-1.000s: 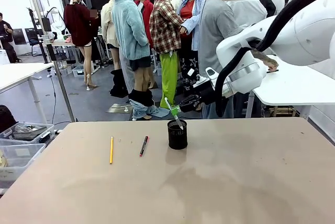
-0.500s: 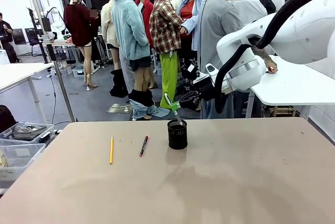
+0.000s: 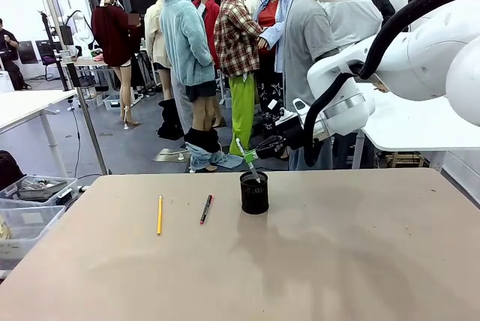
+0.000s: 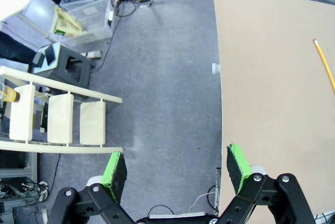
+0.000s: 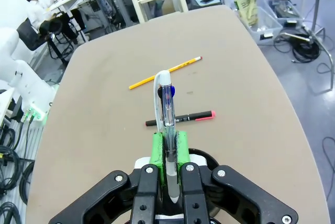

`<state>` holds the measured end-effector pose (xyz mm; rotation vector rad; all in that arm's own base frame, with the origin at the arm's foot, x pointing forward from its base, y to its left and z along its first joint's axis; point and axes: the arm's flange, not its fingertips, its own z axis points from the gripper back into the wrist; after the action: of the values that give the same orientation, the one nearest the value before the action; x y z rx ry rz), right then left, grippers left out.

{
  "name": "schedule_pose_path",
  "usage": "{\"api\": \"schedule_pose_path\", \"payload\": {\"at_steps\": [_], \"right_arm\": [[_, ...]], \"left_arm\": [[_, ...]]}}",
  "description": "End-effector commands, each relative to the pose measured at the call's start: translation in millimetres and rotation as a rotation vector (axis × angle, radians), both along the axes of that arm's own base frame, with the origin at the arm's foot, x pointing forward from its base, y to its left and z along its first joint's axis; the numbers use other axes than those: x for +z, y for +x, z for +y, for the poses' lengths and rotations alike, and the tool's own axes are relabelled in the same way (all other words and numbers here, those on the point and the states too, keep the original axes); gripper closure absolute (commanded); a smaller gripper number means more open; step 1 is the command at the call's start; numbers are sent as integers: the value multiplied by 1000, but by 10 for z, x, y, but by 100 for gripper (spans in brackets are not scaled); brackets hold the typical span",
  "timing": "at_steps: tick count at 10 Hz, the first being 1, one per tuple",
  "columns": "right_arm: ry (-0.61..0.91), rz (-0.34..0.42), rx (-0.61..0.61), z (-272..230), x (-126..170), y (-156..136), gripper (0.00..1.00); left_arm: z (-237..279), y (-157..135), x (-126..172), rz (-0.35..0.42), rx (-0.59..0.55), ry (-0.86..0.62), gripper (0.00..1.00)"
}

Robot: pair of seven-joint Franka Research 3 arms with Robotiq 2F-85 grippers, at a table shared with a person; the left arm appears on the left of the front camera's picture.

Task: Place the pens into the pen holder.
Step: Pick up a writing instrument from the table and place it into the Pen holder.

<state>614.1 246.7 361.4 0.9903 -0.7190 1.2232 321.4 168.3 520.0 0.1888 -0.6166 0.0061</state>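
Note:
My right gripper hangs just above the black mesh pen holder, shut on a clear pen with a white end. The pen is tilted, and its lower end dips into the cup's mouth. In the right wrist view the green pads clamp this pen, with the holder's rim right beneath. Left of the holder, a yellow pencil and a black pen with a red end lie on the table. My left gripper is open over the floor beside the table edge, holding nothing.
Plastic bins sit on the floor off the table's left edge. A white table stands behind my right arm. A person in a grey shirt stands beyond the far edge. A white rack stands on the floor below my left gripper.
My right gripper moved the held pen slightly sideways over the holder. The pencil and the black pen have not moved.

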Motion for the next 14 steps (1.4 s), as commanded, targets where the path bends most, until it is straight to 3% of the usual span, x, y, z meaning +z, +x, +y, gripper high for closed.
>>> {"api": "schedule_pose_path", "payload": {"at_steps": [1,5,6,8,9,11,14], "right_arm": [[-24,17,21,40,-45,93,100],[-52,36,30,21,-270,26,100],[-59,34,29,24,-298,6,95],[-56,29,33,-5,-305,-37,56],[-52,23,15,-66,-247,-84,49],[-72,-2,-36,-277,-99,-246,49],[-338,-25,-314,-1025,443,-709,49]], "left_arm": [[1,-1,-3,-2,-1,-5,0],[1,-1,-3,-2,-1,-5,0],[1,-1,-3,-2,-1,-5,0],[1,-1,-3,-2,-1,-5,0],[1,-1,-3,-2,-1,-5,0],[1,-1,-3,-2,-1,-5,0],[1,-1,-3,-2,-1,-5,0]]}}
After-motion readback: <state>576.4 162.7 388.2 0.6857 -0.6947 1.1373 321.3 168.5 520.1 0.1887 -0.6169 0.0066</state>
